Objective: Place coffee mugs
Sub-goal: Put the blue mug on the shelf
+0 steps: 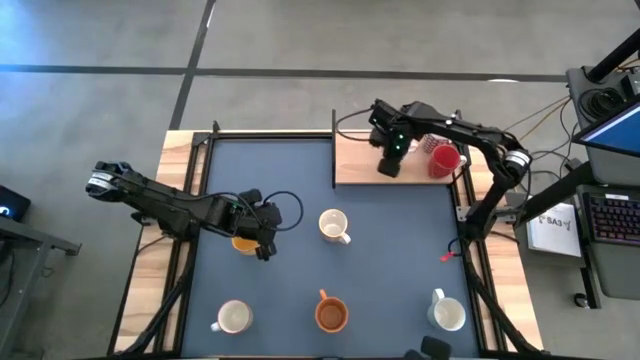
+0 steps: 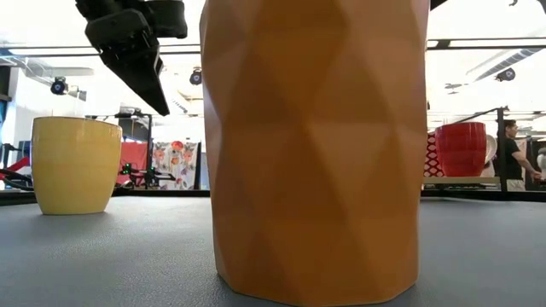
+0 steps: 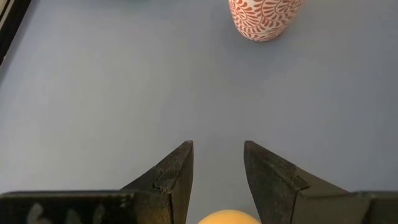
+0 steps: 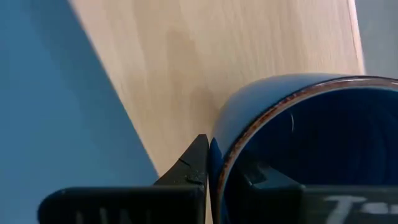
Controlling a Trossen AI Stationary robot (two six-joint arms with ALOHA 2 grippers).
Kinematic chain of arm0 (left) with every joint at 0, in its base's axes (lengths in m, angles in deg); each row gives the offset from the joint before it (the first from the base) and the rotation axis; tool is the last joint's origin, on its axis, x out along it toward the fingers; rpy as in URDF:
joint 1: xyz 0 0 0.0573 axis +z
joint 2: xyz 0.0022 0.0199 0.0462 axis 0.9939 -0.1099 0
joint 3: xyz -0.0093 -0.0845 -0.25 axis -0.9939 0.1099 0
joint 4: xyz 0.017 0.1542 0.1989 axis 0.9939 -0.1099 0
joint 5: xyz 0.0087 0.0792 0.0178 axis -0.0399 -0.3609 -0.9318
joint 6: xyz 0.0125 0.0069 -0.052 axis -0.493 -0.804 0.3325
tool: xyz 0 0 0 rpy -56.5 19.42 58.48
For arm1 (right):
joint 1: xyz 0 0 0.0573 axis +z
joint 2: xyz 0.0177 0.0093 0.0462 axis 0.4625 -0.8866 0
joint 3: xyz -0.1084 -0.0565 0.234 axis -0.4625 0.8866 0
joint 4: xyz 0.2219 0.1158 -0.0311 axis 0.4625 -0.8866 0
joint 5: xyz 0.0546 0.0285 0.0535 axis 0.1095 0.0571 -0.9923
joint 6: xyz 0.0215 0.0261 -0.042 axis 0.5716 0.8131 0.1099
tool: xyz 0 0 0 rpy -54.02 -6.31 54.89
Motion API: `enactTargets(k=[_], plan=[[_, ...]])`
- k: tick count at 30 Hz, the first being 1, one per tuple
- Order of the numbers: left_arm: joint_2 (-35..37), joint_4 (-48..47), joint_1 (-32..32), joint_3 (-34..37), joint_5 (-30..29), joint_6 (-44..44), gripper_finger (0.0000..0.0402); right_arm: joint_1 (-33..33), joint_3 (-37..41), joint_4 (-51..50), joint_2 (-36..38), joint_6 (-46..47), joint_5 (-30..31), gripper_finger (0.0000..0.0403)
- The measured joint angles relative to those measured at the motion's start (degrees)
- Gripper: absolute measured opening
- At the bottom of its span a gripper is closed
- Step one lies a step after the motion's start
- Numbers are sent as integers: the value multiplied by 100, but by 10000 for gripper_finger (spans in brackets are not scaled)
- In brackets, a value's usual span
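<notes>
My right gripper [image 1: 389, 163] is over the wooden board [image 1: 352, 165] at the table's far right and is shut on the blue mug [image 4: 292, 137]. From above, the gripper hides that mug. My left gripper [image 3: 217, 171] is open and hangs just above the yellow-orange mug [image 1: 242, 243], which stands on the blue mat left of the middle. In the low view the left gripper [image 2: 136, 60] is clear of that yellow-orange mug [image 2: 75, 164]. The orange-brown mug [image 2: 316, 145] stands at the near edge. My right gripper holds the blue mug by its wall at the rim [image 4: 227, 165]. One finger [image 4: 194, 165] is outside the wall and the other is inside the hollow. The mug sits upright over the wooden board; whether its base rests on it I cannot tell.
A red mug [image 1: 444, 159] and a patterned mug [image 1: 430, 143] stand on the wooden board beside my right gripper. White mugs stand at the mat's middle [image 1: 333, 226], near left [image 1: 232, 317] and near right [image 1: 447, 312]. A white mug with red swirls [image 3: 264, 18] lies ahead of my left gripper.
</notes>
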Motion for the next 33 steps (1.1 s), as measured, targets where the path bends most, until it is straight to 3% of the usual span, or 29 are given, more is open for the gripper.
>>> enactTargets(k=[7, 18, 22, 29, 33], plan=[[0, 4, 0, 0, -2, 261, 125, -109, 2, -3, 101, -1380, 8, 16], [0, 44, 0, 0, -4, 385, 125, -477, 52, -159, 64, -1483, 36, 67], [0, 47, 0, 0, -6, 409, 125, -480, -112, -410, 113, -957, 68, 80], [0, 63, 0, 0, -6, 407, 125, -480, -354, -611, 119, 1425, 54, 88], [0, 82, 0, 0, -8, 398, 125, -480, -354, -491, 115, 1885, 51, 87]])
